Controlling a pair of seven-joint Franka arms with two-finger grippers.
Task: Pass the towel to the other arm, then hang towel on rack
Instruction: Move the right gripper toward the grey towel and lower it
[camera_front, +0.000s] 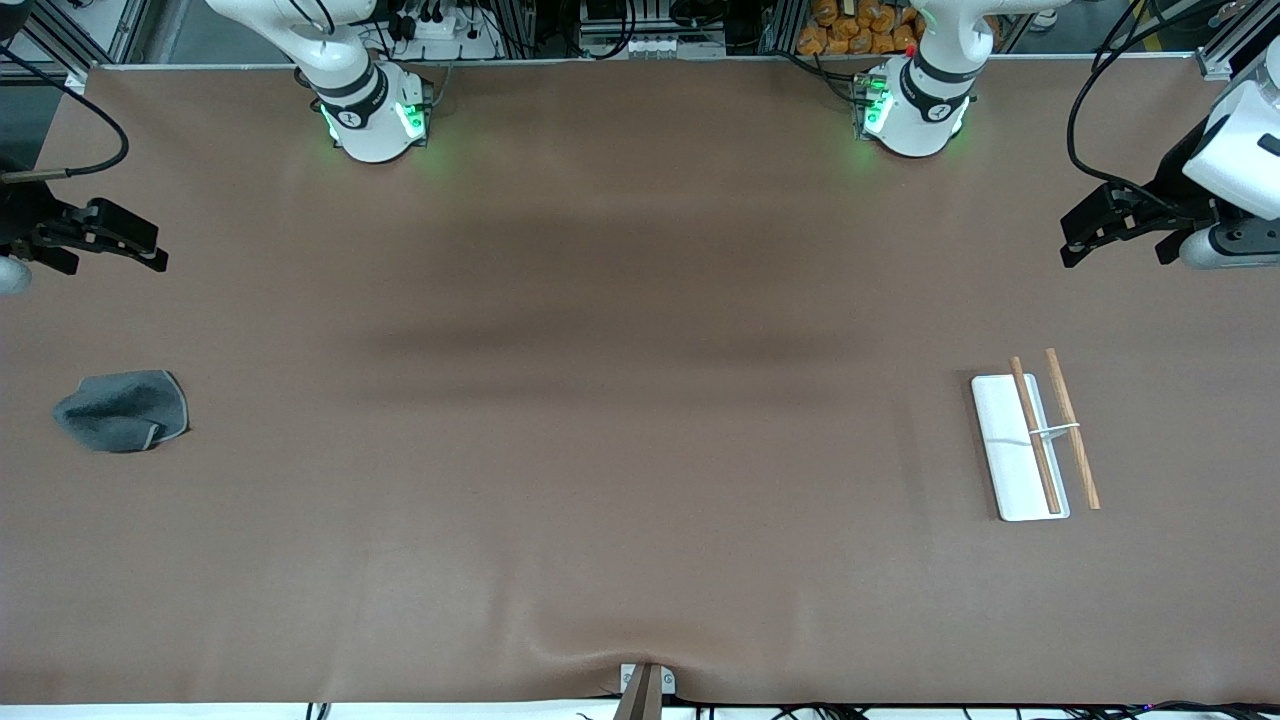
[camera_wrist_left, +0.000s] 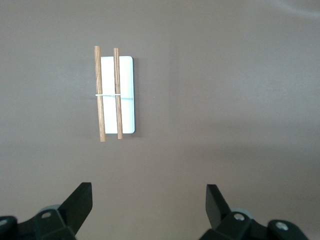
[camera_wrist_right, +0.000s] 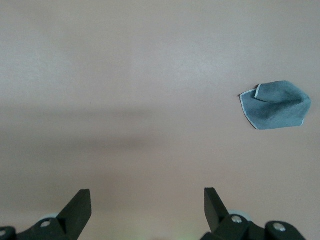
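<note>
The towel (camera_front: 122, 410), a small soft dark grey cloth with a paler stitched hem, lies crumpled in a rounded heap on the brown table covering (camera_front: 620, 420) at the right arm's end of the table. One corner is folded over onto the top of the heap, and the folds hide the underside, so its colour cannot be made out. In the right wrist view the same towel (camera_wrist_right: 275, 105) shows as a bluish-grey bundle lying alone on the bare surface, touching nothing else.

The rack (camera_front: 1035, 440), a small white flat rectangular base carrying two thin parallel light-brown wooden rods joined by a thin white crossbar, sits at the left arm's end of the table, well apart from the towel. In the left wrist view the rack (camera_wrist_left: 115, 94) appears whole, with one rod over the base and the other just past its edge.

The right gripper (camera_front: 150, 250) hangs in the air over the table edge at its own end, above the ground that lies farther from the front camera than the towel. Most of that arm is cut off by the frame. Its black fingers (camera_wrist_right: 80, 205) stand wide apart with nothing between them. The left gripper (camera_front: 1080, 240) hangs over the table near the rack's end, also partly cut off. Its fingers (camera_wrist_left: 80, 202) are likewise spread and hold nothing.
</note>
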